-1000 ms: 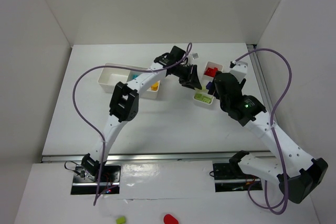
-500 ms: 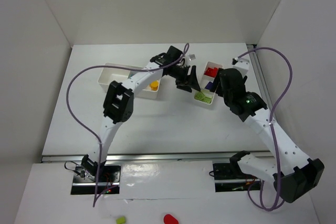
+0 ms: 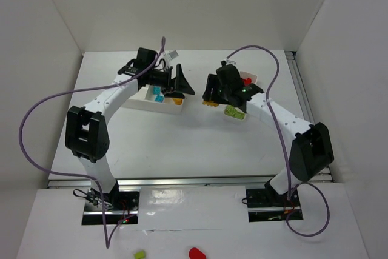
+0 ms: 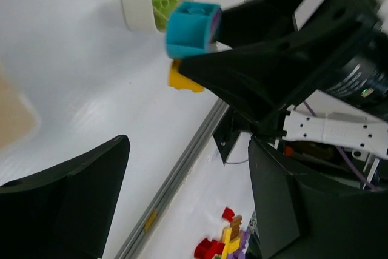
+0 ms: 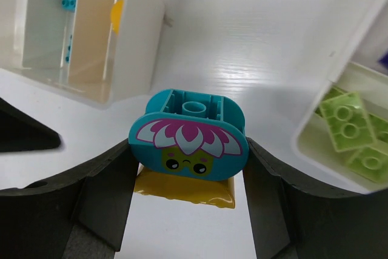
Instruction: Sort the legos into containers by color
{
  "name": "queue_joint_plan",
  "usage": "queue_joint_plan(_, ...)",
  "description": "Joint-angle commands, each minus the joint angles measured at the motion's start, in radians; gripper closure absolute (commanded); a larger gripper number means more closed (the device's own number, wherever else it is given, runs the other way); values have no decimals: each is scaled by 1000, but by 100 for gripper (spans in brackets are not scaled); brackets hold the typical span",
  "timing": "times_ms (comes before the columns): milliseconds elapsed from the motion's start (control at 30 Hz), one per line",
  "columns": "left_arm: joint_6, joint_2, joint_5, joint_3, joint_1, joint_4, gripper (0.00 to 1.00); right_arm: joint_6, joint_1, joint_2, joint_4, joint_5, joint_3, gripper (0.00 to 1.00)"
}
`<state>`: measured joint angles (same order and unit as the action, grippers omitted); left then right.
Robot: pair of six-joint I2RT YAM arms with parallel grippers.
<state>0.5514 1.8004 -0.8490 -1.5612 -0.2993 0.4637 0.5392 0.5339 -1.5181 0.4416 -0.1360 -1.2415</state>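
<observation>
Right claw (image 5: 188, 171): clamped on cyan brick (image 5: 188, 131) — yellow brick (image 5: 185, 189) stuck beneath, right of wide tray (image 5: 142, 4).
Left claw (image 4: 188, 150): wide, empty.
Risk: both colours landing in one compartment (they look joined).

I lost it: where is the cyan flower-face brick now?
In the right wrist view the cyan brick sits clamped in the right gripper, a yellow brick beneath it, above table between the wider tray and the narrower tray.

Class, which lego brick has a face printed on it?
The cyan brick clamped in the right gripper, atop a yellow piece; the lime green bricks look plain.
</observation>
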Motion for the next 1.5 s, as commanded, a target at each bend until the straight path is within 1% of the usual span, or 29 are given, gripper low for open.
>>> queue_joint_plan(0, 11, -29, -79, 96, -23, -118, 12, 80, 0, -33, -119, 87, -68, 62)
queue_joint_plan(33, 22, -42, -79, 133, -23, -163, 12, 106, -9, -57, -139, 122, -82, 62)
queue_joint_plan(67, 41, -58, -79, 153, -33, -163, 12, 117, -9, -69, -139, 137, -82, 63)
queue_joint_plan(100, 51, -67, -67, 173, -34, -221, 12, 131, -20, -85, -150, 151, -110, 63)
queue_joint_plan(133, 62, -79, -20, 194, -44, -250, 12, 157, -20, -115, -150, 167, -121, 65)
queue_joint_plan(200, 90, -136, 57, 278, -69, -315, 14, 192, -29, -143, -150, 223, -145, 65)
queue_joint_plan(233, 100, -157, 83, 312, -83, -362, 14, 203, -40, -154, -168, 246, -154, 65)
queue_joint_plan(267, 120, -176, 135, 343, -83, -443, 14, 223, -40, -169, -169, 281, -154, 65)
queue_joint_plan(300, 120, -190, 158, 383, -96, -474, 14, 223, -40, -169, -188, 294, -164, 65)
queue_joint_plan(367, 134, -190, 206, 383, -107, -487, 14, 232, -49, -178, -188, 305, -173, 65)
queue_joint_plan(400, 134, -190, 221, 383, -107, -499, 11, 232, -49, -178, -188, 305, -173, 65)
queue_joint_plan(467, 146, -179, 232, 372, -116, -508, 10, 232, -49, -179, -188, 315, -173, 65)
queue_joint_plan(500, 147, -170, 232, 372, -116, -543, 10, 243, -60, -179, -188, 315, -173, 65)
queue_joint_plan(533, 157, -170, 232, 359, -116, -543, 10, 243, -60, -179, -188, 328, -173, 65)
queue_joint_plan(633, 157, -128, 309, 314, -138, -519, 10, 252, -69, -179, -188, 337, -173, 65)
queue_joint_plan(733, 157, -104, 363, 291, -138, -519, 16, 252, -69, -179, -199, 349, -164, 65)
queue_joint_plan(767, 157, -104, 392, 280, -147, -519, 21, 263, -78, -169, -199, 360, -151, 65)
queue_joint_plan(833, 144, -93, 435, 254, -156, -493, 24, 272, -78, -169, -221, 374, -142, 65)
queue_joint_plan(900, 115, -81, 491, 236, -170, -468, 26, 297, -89, -169, -233, 398, -133, 65)
queue_joint_plan(1033, 102, -62, 530, 214, -189, -444, 28, 309, -89, -169, -253, 429, -122, 65)
queue_joint_plan(1167, 111, -62, 553, 225, -189, -462, 37, 327, -98, -169, -262, 449, -101, 65)
queue_joint_plan(1200, 111, -62, 553, 225, -189, -462, 43, 327, -98, -169, -262, 460, -92, 65)
queue_joint_plan(1300, 111, -62, 564, 225, -189, -452, 54, 349, -98, -169, -271, 484, -82, 65)
queue_joint_plan(1333, 111, -71, 564, 225, -189, -451, 64, 349, -98, -169, -271, 484, -70, 65)
queue_joint_plan(1367, 111, -72, 564, 225, -189, -451, 68, 349, -98, -169, -271, 484, -70, 65)
queue_joint_plan(1400, 111, -72, 573, 236, -189, -442, 70, 349, -98, -169, -261, 484, -56, 65)
queue_joint_plan(1433, 111, -82, 583, 236, -189, -442, 76, 358, -98, -169, -261, 484, -56, 65)
queue_joint_plan(1467, 111, -82, 584, 249, -189, -442, 79, 358, -98, -169, -261, 495, -43, 65)
